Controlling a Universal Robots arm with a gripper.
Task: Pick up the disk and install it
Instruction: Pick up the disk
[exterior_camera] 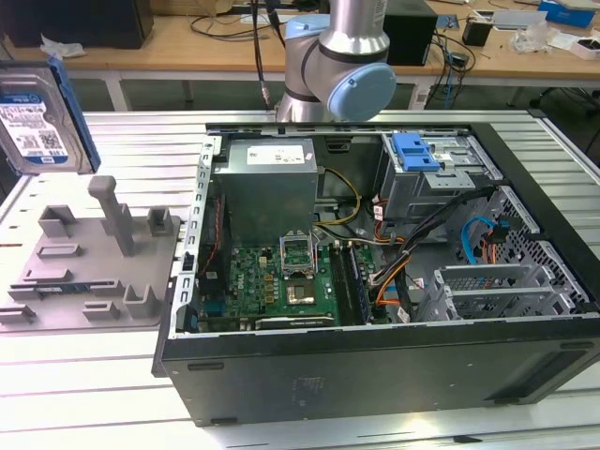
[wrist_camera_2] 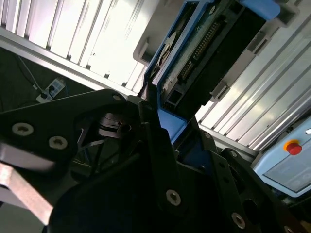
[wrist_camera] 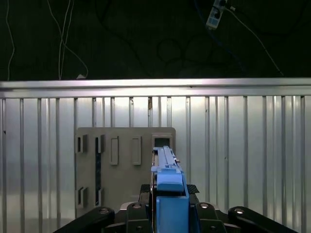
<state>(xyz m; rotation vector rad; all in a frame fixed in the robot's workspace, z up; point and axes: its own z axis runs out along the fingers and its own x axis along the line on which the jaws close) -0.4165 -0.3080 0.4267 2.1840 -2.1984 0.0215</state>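
Shows the disk point(exterior_camera: 37, 122) on edge at ten o'clock in the exterior view, above the fixture point(exterior_camera: 89, 258), clamped in the gripper point(wrist_camera: 170, 194). Seems stiff, dense and shock-sensitive; best held across its blue-framed side edges.

cables point(exterior_camera: 433, 217) across the open case point(exterior_camera: 375, 366), near drive cage point(exterior_camera: 441, 178)
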